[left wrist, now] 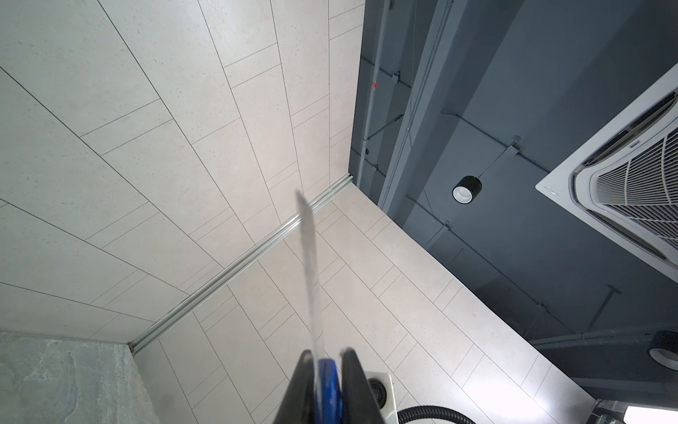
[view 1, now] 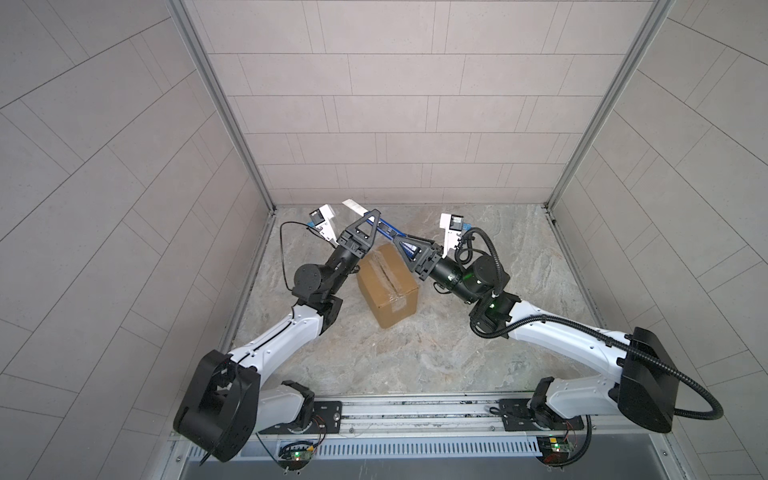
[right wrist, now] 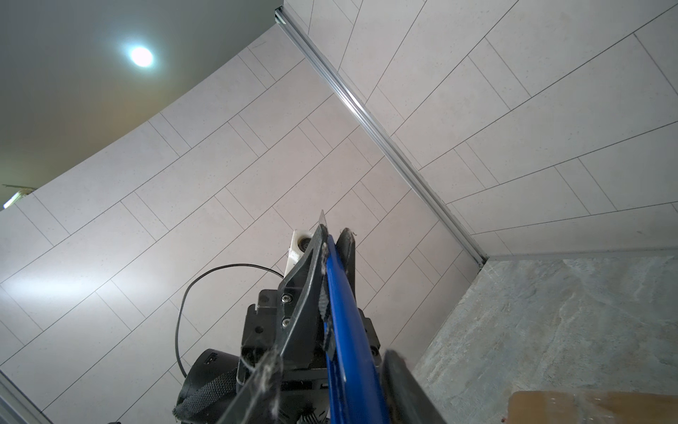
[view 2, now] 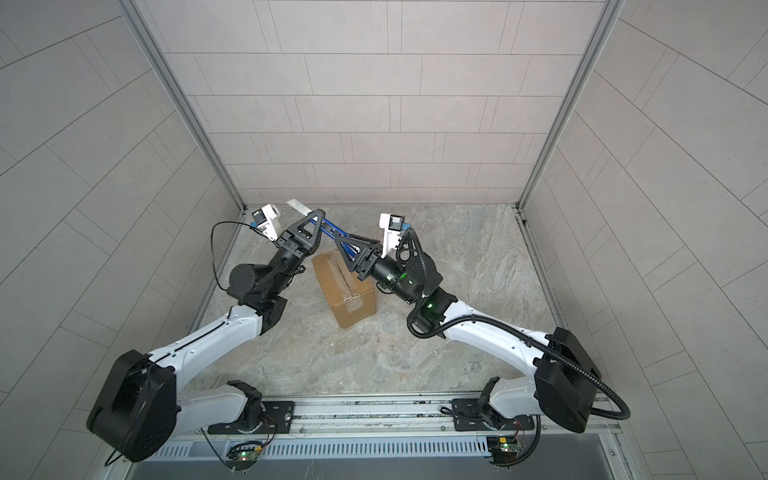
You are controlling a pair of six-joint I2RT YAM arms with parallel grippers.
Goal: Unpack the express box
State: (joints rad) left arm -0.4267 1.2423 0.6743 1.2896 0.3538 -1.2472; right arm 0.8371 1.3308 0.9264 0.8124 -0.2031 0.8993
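1. Express box (view 1: pixel 388 286), in both top views: it stands mid-table on the stone table (view 1: pixel 457 353), between my two arms. Its flaps are down and the clear tape (view 1: pixel 384 272) along the seam looks unbroken. Over the box's far edge the left gripper (view 1: pixel 371 216) is clamped on a blue utility knife (view 1: pixel 384 230). The pale blade (view 1: pixel 353 206) is out and points far-left. The right gripper (view 1: pixel 401 242) comes at the handle's other end from the right, and the two grippers are very near each other. I judge that a small misalignment could knock them together.

2. Left wrist view: the left gripper (left wrist: pixel 326 367) has both fingers (left wrist: pixel 301 385) pressed on the blue handle, and the bare blade (left wrist: pixel 308 257) sticks out towards the wall corner. Only a short stretch of handle looks pinched. A sideways pull from the other arm could swivel the knife.

3. Right wrist view: the right gripper (right wrist: pixel 330 381) has its fingers (right wrist: pixel 400 378) apart, one on each side of the blue handle (right wrist: pixel 345 312). I cannot tell whether either pad touches it. A corner of the express box (right wrist: pixel 587 407) shows just below.
   - If the left gripper (right wrist: pixel 332 238) lets go before this grip is firm, the knife could drop onto the box or table.
   - If the grip closes off-centre, the blade could tilt. It might then skid off the tape or cut too deep into the contents.
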